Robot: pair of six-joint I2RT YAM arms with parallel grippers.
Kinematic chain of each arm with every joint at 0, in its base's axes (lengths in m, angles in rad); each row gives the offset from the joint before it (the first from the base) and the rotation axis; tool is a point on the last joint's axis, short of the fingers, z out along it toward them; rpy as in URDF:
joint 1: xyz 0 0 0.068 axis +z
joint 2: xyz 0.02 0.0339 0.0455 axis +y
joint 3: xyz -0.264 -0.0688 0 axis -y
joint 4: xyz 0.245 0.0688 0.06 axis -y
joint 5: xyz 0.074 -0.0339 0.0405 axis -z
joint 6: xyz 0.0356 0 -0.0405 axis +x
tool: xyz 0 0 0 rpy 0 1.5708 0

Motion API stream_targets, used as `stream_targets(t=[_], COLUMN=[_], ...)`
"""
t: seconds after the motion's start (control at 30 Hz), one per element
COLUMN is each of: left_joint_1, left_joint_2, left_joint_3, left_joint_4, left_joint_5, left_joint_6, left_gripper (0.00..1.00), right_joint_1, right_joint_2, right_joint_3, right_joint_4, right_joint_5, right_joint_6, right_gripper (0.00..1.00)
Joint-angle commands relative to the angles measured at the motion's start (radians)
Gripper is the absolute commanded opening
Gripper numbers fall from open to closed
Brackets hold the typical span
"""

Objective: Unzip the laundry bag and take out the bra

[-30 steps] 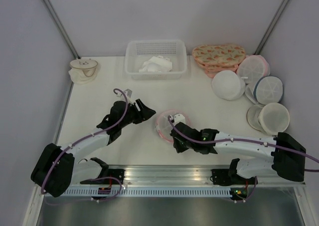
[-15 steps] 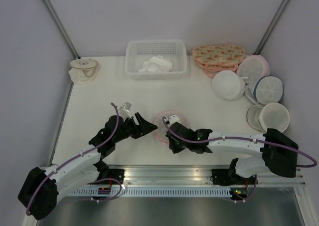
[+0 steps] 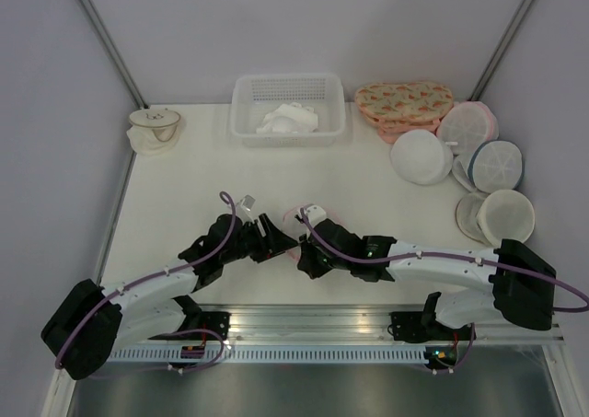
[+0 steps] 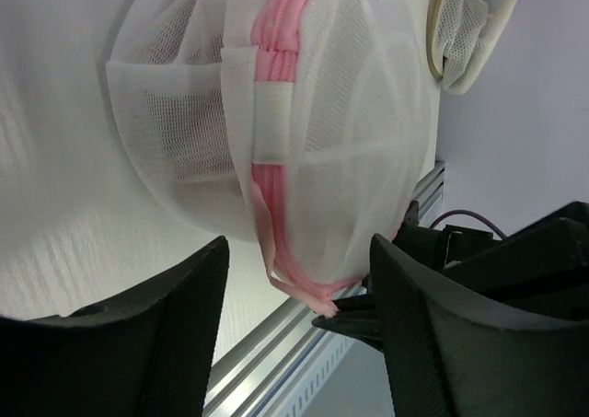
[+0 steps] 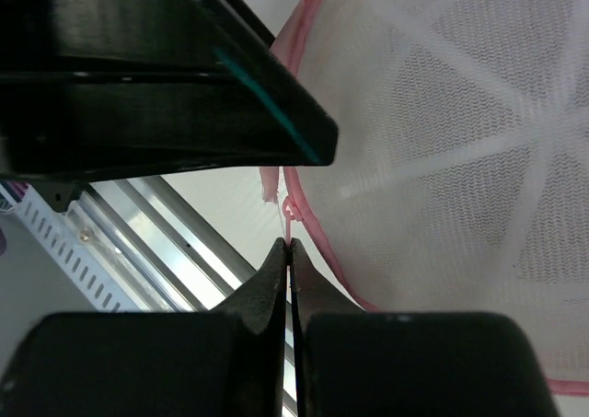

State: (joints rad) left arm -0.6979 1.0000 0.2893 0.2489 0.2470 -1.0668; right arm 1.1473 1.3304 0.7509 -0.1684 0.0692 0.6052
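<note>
The laundry bag [image 3: 310, 216], white mesh with a pink zip rim, lies near the table's front middle, mostly covered by both grippers. In the left wrist view the laundry bag [image 4: 304, 113] fills the upper frame. My left gripper [image 3: 279, 240] is open, and its fingers [image 4: 166, 343] stand either side of the bag's near edge and pink zip end. My right gripper [image 3: 302, 256] is shut on the pink zip pull [image 5: 291, 222] at the laundry bag's [image 5: 460, 159] rim. The bra does not show.
A white basket [image 3: 288, 90] holding white cloth stands at the back. A floral bag [image 3: 405, 104] and several round mesh bags [image 3: 421, 156] lie at the back right. A small cloth bag [image 3: 154, 127] lies back left. An aluminium rail [image 3: 313, 320] runs along the near edge.
My left gripper has moved right and nearer, up to the bag's left edge. My right gripper has shifted left along the bag's near rim.
</note>
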Motion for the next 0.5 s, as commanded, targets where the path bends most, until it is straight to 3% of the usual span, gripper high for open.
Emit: stream_targets(t=[0.0,0.1,0.13,0.17,0.3,0.47], left_joint_1=[-0.008,-0.011,-0.011,-0.012,-0.011,-0.011], left_joint_2=[0.043,0.081,0.089,0.094,0.066,-0.021], left_joint_3=[0.007,0.019,0.022,0.025,0.027,0.036], left_joint_4=[0.118,0.142,0.145,0.144,0.109,-0.022], left_joint_5=[0.012,0.015,0.017,0.015,-0.011,-0.093], left_joint_6=[-0.033,-0.033,-0.033,-0.032,-0.016,0.037], left_gripper=[0.66,0.36,0.13,0.04,0.02,0.02], right_joint_1=[0.002,0.002,0.002,0.002,0.002,0.002], right_joint_2=[-0.037,-0.046,-0.048,-0.048,-0.050,-0.045], right_joint_3=[0.021,0.010,0.010,0.007,0.013,0.039], right_joint_4=[0.055,0.060,0.049,0.044,-0.031,-0.244], right_joint_5=[-0.048,-0.048,-0.046,-0.042,0.027,0.190], right_joint_6=[0.001,0.005,0.007,0.007,0.013,0.034], right_gripper=[0.00,0.00,0.00,0.00,0.00,0.01])
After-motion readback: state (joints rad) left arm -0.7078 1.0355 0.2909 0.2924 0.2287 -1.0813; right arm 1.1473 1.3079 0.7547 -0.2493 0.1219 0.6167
